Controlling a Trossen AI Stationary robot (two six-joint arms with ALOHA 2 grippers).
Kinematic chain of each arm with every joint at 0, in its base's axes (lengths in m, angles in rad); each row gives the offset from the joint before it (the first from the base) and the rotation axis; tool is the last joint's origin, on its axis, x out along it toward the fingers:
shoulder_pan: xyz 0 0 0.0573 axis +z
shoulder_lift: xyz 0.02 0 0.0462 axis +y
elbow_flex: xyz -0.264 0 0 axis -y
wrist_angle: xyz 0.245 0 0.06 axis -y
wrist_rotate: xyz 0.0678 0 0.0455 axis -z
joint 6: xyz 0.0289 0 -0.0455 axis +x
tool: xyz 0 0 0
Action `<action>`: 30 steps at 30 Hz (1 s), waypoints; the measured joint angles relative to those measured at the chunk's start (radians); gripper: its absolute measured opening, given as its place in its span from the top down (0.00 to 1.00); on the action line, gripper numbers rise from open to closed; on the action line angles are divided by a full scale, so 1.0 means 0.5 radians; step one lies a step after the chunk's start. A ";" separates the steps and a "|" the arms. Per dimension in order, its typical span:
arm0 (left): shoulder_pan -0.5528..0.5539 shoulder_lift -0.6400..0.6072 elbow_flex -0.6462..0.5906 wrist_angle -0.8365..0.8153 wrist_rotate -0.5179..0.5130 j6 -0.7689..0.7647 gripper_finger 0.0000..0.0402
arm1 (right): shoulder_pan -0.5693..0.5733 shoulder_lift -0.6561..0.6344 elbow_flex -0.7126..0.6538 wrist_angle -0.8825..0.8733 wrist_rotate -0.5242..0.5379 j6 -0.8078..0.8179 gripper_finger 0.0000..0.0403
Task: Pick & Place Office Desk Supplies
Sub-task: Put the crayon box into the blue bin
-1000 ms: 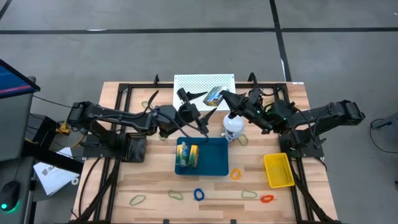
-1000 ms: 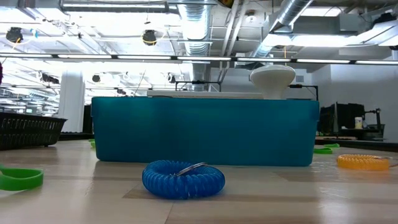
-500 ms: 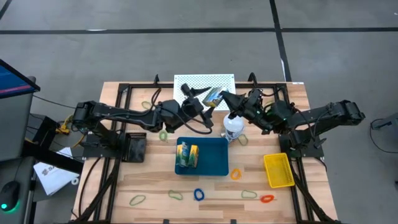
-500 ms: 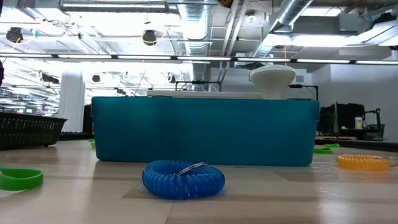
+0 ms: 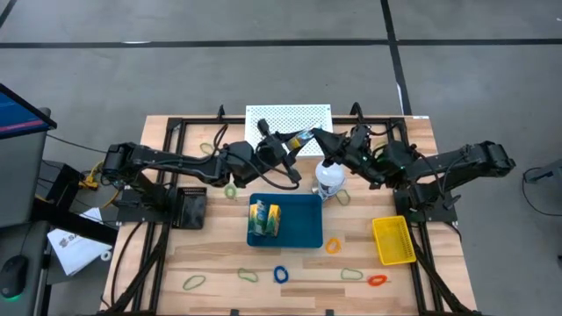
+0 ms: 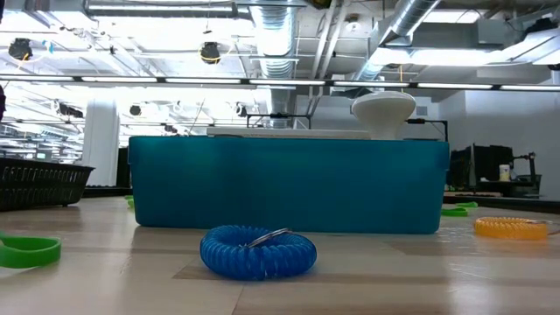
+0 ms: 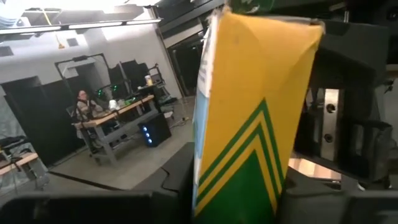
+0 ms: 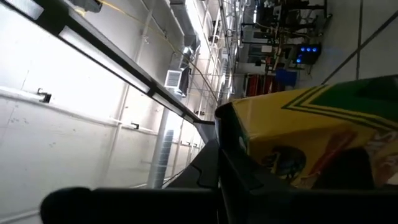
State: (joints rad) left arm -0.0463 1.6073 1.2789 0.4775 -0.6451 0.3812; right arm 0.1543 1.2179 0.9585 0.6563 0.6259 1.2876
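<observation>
A white bottle (image 5: 329,183) stands just right of the blue bin (image 5: 303,230), near the white perforated board (image 5: 289,116). Above the board's near edge, both arms reach inward: the left gripper (image 5: 288,141) and right gripper (image 5: 318,140) each clamp the crayon box (image 5: 303,137) between them.

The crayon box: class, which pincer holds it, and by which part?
Both pincers meet at the crayon box above the white perforated board. The right pincer grips one end; the left pincer closes on the opposite end, though its hold cannot be confirmed.
</observation>
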 joint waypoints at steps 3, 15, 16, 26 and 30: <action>0.001 0.000 0.000 0.010 -0.005 -0.008 0.76 | 0.005 0.002 -0.001 0.044 -0.012 -0.080 0.95; -0.005 0.000 0.000 0.020 -0.085 -0.012 0.76 | 0.008 -0.004 0.000 0.139 -0.057 -0.187 0.75; -0.005 0.000 0.000 0.020 -0.090 -0.010 0.76 | 0.008 -0.005 0.000 0.142 -0.057 -0.189 0.74; -0.005 -0.130 0.000 -0.246 -0.230 -0.158 0.75 | 0.008 -0.024 0.000 0.163 -0.112 -0.338 0.69; 0.005 -0.300 0.000 -0.657 -0.222 -0.485 0.75 | 0.007 -0.067 0.002 0.166 -0.149 -0.447 0.69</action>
State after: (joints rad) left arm -0.0438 1.4576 1.2789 0.1492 -0.7562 0.1386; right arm 0.1579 1.1844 0.9595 0.7394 0.5515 1.0642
